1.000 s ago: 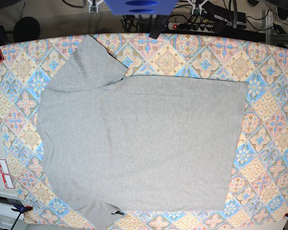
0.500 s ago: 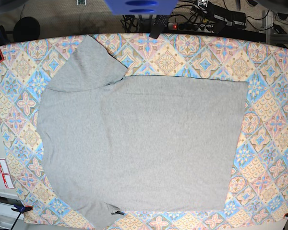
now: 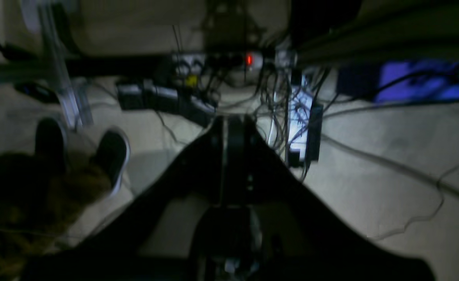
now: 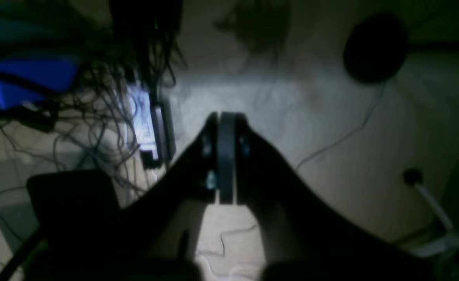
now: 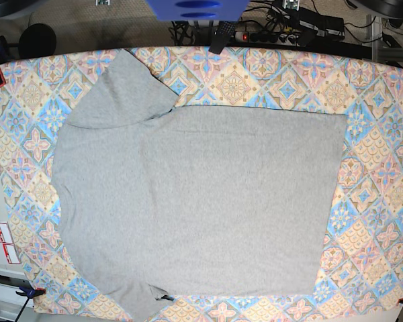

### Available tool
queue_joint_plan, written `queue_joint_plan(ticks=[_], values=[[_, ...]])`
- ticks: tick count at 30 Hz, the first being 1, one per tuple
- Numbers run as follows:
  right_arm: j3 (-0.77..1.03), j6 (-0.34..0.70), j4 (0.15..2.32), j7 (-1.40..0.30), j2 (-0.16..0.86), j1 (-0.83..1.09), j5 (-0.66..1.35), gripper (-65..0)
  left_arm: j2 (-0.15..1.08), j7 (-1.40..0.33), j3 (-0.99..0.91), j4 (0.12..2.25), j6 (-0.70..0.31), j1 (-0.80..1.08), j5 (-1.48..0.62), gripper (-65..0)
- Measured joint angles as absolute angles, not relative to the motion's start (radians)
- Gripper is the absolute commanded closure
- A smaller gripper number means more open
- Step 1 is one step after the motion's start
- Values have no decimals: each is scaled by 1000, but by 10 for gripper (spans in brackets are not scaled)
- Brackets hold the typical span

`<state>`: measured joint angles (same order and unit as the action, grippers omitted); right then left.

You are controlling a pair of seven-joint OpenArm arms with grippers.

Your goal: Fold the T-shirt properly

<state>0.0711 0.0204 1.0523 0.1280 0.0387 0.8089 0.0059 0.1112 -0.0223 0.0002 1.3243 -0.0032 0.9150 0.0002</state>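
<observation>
Both sets of jaws are pressed tight together with nothing between them: the left gripper (image 3: 229, 128) hangs over a tangle of cables (image 3: 280, 101) and a power strip (image 3: 163, 97) on the floor, and the right gripper (image 4: 223, 125) over bare floor near a round black base (image 4: 374, 48). Only the base view catches the T-shirt (image 5: 195, 194), spread flat and plain-side up on the patterned tablecloth (image 5: 376, 201), one sleeve toward the far-left corner, with neither arm over it.

Diamond-patterned tablecloth (image 5: 379, 161) under a flat grey T-shirt (image 5: 201, 201)
</observation>
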Motion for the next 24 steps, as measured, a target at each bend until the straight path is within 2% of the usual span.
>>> queue_joint_plan(ticks=[7,14,22,24], values=[[71,21,1273,119,39,941,3,0,112,-38,0,1583,-4,1034,1,0],[85,25,1527,54,38,1013,2,0,150,-233,2,1880,-3,1056,-7,0],[175,17,1756,-111,44,1008,3,0,147,-262,-7,1934,-6,990,-7,-2],[175,22,1795,-150,39,1006,4,0,144,-256,-31,1937,-13,961,-8,-19]])
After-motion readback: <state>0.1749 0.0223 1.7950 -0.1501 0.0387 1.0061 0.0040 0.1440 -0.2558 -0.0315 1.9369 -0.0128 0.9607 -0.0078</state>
